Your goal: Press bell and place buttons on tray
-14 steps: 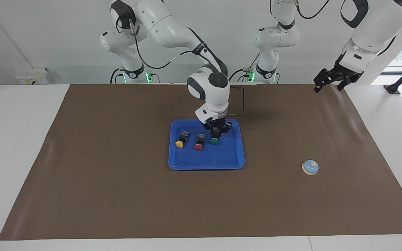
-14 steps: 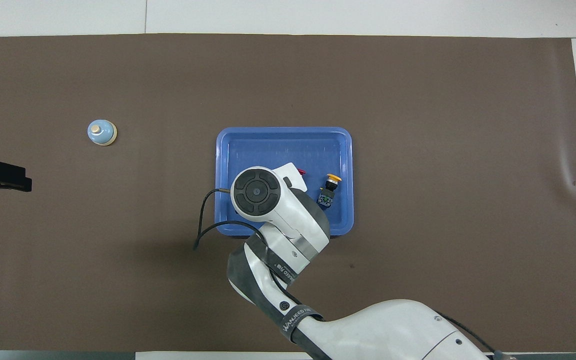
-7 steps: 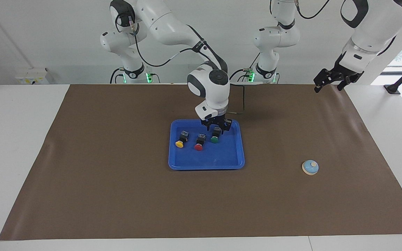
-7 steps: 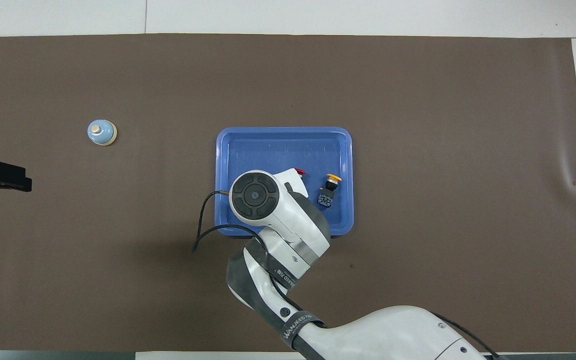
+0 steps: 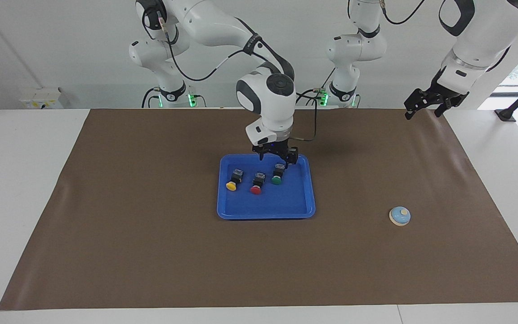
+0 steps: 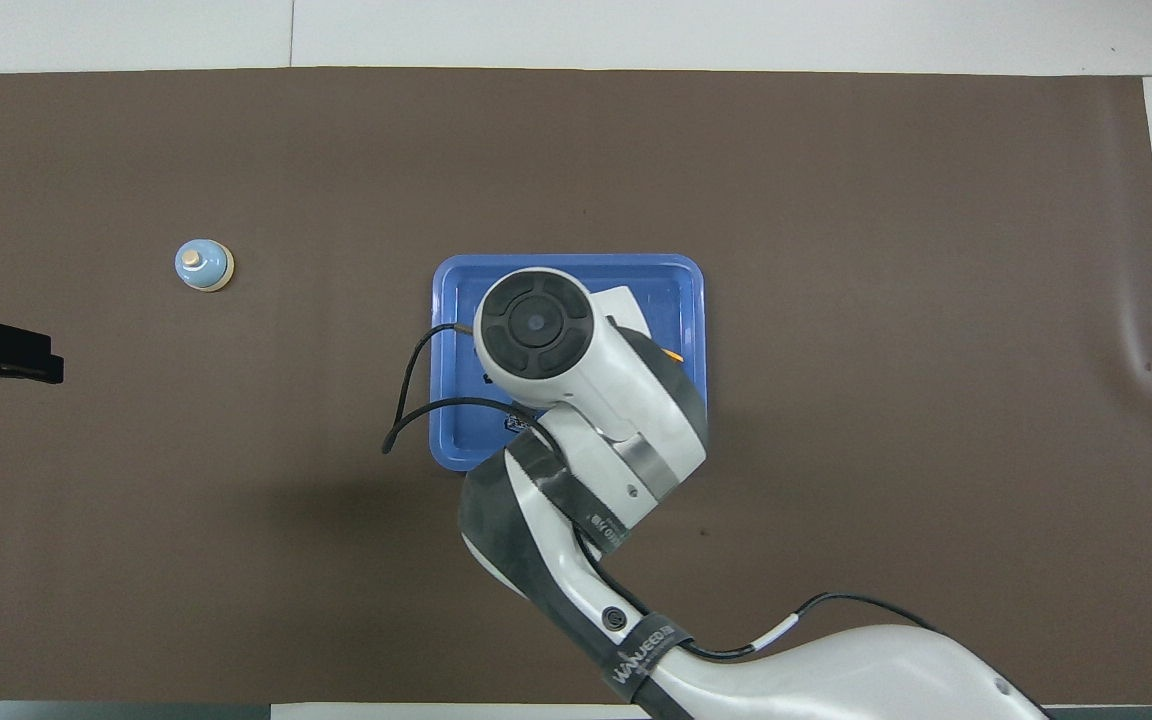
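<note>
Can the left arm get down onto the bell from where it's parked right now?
Probably yes. The left gripper waits open in the air at its own end of the table, and the bell stands alone on the brown mat at that end, its knob up, nothing near it.

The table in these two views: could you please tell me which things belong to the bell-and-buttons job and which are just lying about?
Belongs to the job:
- bell
- green button, red button and yellow button, all on the tray
- tray
- right gripper, open above the tray
- left gripper, waiting

Just lying about:
- brown mat
</note>
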`<state>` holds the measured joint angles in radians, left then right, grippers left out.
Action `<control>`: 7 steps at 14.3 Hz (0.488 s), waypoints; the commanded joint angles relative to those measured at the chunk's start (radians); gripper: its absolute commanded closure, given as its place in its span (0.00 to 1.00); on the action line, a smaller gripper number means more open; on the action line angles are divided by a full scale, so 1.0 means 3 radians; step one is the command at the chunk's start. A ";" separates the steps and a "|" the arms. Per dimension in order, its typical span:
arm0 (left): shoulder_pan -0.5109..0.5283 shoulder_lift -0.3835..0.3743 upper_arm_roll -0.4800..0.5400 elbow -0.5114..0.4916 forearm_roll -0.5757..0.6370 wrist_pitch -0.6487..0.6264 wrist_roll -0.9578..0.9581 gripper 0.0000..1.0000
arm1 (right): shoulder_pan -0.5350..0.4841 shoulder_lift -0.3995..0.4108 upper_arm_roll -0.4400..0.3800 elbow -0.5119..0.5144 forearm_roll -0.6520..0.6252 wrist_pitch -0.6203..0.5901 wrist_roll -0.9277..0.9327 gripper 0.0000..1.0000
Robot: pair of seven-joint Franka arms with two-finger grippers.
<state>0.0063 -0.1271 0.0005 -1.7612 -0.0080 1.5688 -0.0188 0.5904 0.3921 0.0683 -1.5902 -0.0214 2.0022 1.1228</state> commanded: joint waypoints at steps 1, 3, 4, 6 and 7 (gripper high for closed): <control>0.0004 -0.0001 0.0004 0.0036 -0.0030 -0.0055 -0.0014 0.00 | -0.0442 -0.0360 0.0033 -0.0043 0.0020 -0.0271 -0.0478 0.00; 0.0004 -0.0001 0.0004 0.0036 -0.0030 -0.0050 -0.0014 0.00 | -0.0739 -0.0514 0.0038 -0.0043 0.0020 -0.0404 -0.0949 0.00; 0.0004 -0.0001 0.0004 0.0036 -0.0030 -0.0050 -0.0019 0.00 | -0.0862 -0.0580 0.0038 -0.0043 0.0020 -0.0486 -0.1138 0.00; 0.0004 -0.0001 0.0009 0.0036 -0.0030 -0.0050 -0.0014 0.00 | -0.1067 -0.0708 0.0038 -0.0048 0.0025 -0.0655 -0.1506 0.00; -0.0001 -0.0001 0.0009 0.0036 -0.0030 -0.0055 -0.0019 0.00 | -0.1179 -0.0775 0.0033 -0.0048 0.0025 -0.0752 -0.1736 0.00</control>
<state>0.0063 -0.1271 0.0004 -1.7612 -0.0080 1.5688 -0.0188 0.2883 0.2026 0.0648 -1.5831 -0.0205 1.8138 0.7068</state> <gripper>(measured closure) 0.000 0.000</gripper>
